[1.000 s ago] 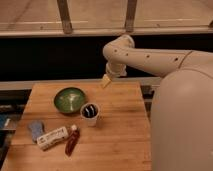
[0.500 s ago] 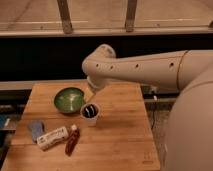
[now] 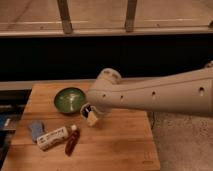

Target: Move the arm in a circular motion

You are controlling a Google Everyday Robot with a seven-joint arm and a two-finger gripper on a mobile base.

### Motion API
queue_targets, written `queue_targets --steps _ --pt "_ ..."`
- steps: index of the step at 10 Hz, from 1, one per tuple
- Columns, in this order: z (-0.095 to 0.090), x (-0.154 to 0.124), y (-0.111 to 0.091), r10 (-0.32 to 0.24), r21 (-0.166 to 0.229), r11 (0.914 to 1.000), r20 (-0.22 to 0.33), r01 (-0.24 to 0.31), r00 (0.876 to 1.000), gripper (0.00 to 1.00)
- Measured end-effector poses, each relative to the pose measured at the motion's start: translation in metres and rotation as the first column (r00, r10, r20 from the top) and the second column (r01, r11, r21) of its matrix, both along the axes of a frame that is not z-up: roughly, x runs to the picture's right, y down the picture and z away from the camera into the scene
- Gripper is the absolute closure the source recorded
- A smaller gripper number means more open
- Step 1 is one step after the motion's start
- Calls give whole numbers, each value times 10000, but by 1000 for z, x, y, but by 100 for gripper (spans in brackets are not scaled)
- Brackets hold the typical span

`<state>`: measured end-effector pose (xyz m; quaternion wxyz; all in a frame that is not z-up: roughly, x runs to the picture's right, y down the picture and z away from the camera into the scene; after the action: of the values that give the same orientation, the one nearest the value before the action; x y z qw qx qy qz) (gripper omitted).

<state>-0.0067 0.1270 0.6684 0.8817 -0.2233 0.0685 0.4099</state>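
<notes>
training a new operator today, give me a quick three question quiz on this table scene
1. True or false: the thick cream-white tubular robot arm reaches in from the picture's right.
2. The pale yellowish gripper at its tip hangs nearest which: A round green bowl, B blue sponge, C small white cup?
3. What material is the light brown tabletop?
Key: 1 true; 2 C; 3 wood.

The arm (image 3: 150, 95) looks like smooth, matt cream plastic dotted with small dark holes; its pale yellowish claw (image 3: 92, 118) hangs just beside the cup (image 3: 85, 108), above a desk (image 3: 120, 145) of warm, grained wood; the green bowl (image 3: 69, 100) has a glazed sheen; the reddish bottle (image 3: 72, 142) looks glossy.
</notes>
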Motion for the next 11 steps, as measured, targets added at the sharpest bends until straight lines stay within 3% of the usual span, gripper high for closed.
queue_targets --steps 2,5,8,11 --pt "4 22 12 439 -197 9988 -527 -450 9976 20" --pt "29 66 -6 992 -231 9944 -1444 -1035 9845 20" --pt "72 99 -55 1256 -40 9916 -2045 -1292 9708 20" --pt "117 107 -124 1281 298 9918 -2355 -1245 9634 20"
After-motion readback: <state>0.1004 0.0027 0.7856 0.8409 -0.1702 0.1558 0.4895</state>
